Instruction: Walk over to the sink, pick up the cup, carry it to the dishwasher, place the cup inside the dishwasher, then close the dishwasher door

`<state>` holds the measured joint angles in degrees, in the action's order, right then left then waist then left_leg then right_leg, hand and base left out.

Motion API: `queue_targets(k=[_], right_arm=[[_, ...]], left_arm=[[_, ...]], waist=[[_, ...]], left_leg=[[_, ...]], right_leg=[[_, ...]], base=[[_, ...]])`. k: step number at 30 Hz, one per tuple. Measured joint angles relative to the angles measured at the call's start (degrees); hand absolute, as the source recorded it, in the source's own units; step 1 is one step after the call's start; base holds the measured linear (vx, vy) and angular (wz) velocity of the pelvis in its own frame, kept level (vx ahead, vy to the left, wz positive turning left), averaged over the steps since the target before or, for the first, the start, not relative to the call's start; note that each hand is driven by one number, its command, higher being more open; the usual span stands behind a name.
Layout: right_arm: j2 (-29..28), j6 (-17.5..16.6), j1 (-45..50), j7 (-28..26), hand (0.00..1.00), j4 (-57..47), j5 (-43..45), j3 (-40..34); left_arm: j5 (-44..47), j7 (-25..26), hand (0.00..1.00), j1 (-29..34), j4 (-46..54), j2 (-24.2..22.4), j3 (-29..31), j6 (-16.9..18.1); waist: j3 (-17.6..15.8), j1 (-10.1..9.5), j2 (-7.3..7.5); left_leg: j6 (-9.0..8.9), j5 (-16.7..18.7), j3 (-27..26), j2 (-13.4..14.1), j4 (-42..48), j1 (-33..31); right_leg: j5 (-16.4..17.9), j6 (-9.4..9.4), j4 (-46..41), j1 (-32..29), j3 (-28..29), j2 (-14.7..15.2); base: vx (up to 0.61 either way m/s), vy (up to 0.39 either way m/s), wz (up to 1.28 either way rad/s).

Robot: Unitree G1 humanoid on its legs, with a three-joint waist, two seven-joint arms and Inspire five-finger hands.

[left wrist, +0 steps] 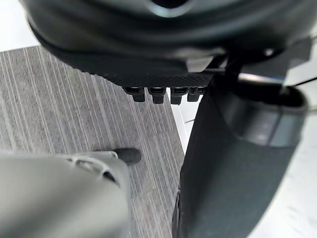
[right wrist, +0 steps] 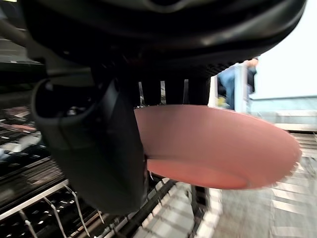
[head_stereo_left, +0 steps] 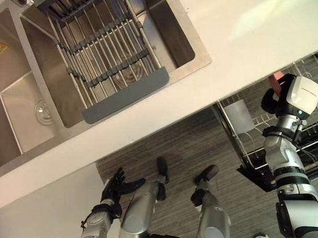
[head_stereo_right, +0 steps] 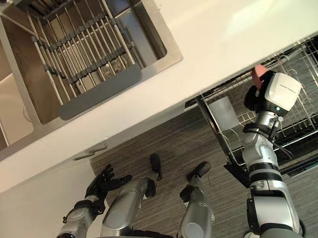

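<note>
A salmon-pink cup (right wrist: pixel 218 144) sits in my right hand (head_stereo_left: pixel 271 99), pinched between the thumb (right wrist: pixel 99 144) and the fingers behind it. In the eye views the cup (head_stereo_right: pixel 260 73) peeks out above the hand, over the pulled-out wire rack of the dishwasher (head_stereo_left: pixel 310 64) at the right. My left hand (head_stereo_left: pixel 118 184) hangs low beside the white cabinet with its fingers spread and holds nothing.
The steel sink (head_stereo_left: pixel 23 109) lies at the upper left with a roll-up drying rack (head_stereo_left: pixel 104 54) across one basin. A white countertop (head_stereo_left: pixel 245 38) runs between sink and dishwasher. A grey flat piece (head_stereo_left: pixel 237 115) stands in the rack's near corner. Grey plank floor (head_stereo_left: pixel 189 146) lies below.
</note>
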<state>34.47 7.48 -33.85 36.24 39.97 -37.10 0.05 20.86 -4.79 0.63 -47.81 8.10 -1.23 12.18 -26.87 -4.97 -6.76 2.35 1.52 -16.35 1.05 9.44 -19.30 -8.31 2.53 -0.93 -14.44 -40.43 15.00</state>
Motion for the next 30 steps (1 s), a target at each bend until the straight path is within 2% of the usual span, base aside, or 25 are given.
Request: queue_targets(k=[5, 10, 14, 17, 20, 24, 27, 30], right_arm=[[-0.15, -0.82, 1.01, -1.33, 1.0, -2.19, 5.97, -0.22], [-4.38, -2.7, 8.09, -2.64, 1.0, -12.3, 11.31, -5.25], [-12.03, -5.52, 17.66, -4.06, 1.0, -24.35, 15.31, -10.27], [-15.74, -7.98, 21.79, -4.47, 1.0, -29.75, 18.71, -14.4], [-17.42, -10.22, 23.69, -3.03, 1.0, -32.79, 20.24, -19.88], [-17.39, -10.98, 24.54, 2.42, 1.0, -33.44, 27.38, -28.53], [-16.63, -10.46, 24.77, 4.34, 1.0, -31.48, 34.05, -34.3], [-15.04, -9.48, 23.72, 4.35, 1.0, -23.94, 42.3, -37.95]], left_arm=[[-0.01, 0.6, 1.0, 0.0, 1.57, -0.2, -0.44, -0.46], [-0.11, 0.72, 1.0, 0.08, 2.32, -0.55, -0.43, -0.58], [-1.25, 1.06, 1.0, 0.66, 1.89, -0.46, -0.19, -0.6], [-3.13, 1.02, 1.0, 1.01, -0.08, -0.61, 0.24, -0.93], [-4.86, 1.03, 1.0, 2.24, -1.12, -0.74, 1.46, -0.97], [-5.37, 1.09, 1.0, 3.68, -2.94, -1.09, 3.12, -0.94], [-5.3, 1.16, 1.0, 4.58, -3.9, -1.2, 3.57, -0.82], [-5.02, 1.2, 1.0, 4.55, -3.53, -1.25, 3.64, -0.71]], waist=[[-0.07, 0.45, -0.14], [-0.04, 1.29, -0.07], [0.66, 2.79, 1.44], [1.37, 4.45, 2.76], [2.54, 5.14, 4.44], [4.24, 6.56, 5.47], [5.35, 7.87, 5.38], [5.47, 9.1, 5.13]], left_leg=[[0.0, 0.0, -0.09, 0.13, -0.08, 0.21], [0.0, 0.0, -0.64, 0.24, -1.18, 3.2], [-0.01, 0.02, -1.29, 0.15, -3.27, 6.0], [-0.13, 0.12, -1.94, 0.17, -4.97, 8.81], [-0.47, 0.45, -3.71, 0.32, -5.64, 11.01], [-0.91, 0.88, -5.24, 0.3, -6.05, 14.04], [-1.11, 1.02, -6.64, 0.2, -6.05, 15.37], [-1.18, 1.07, -7.77, 0.1, -6.06, 14.55]], right_leg=[[0.03, 0.02, -0.29, -0.19, 1.24, -0.02], [0.45, -0.01, -1.15, 1.52, 2.67, 0.01], [1.74, 0.8, -2.19, 2.5, 3.77, 0.12], [2.43, 1.19, -2.84, 3.68, 4.74, -0.01], [3.02, 1.24, -3.77, 4.04, 6.65, -0.06], [3.67, 1.72, -4.21, 5.7, 8.33, -0.08], [4.1, 1.78, -5.12, 5.78, 9.79, 0.15], [4.16, 1.77, -5.79, 3.77, 11.27, 0.27]], base=[[0.01, 0.035, -0.03], [0.0, 0.037, -0.08], [0.0, 0.018, -0.11], [0.01, 0.005, -0.17], [0.03, 0.012, -0.29], [0.04, 0.009, -0.23], [0.05, 0.007, -0.23], [-0.01, -0.001, -0.21]])
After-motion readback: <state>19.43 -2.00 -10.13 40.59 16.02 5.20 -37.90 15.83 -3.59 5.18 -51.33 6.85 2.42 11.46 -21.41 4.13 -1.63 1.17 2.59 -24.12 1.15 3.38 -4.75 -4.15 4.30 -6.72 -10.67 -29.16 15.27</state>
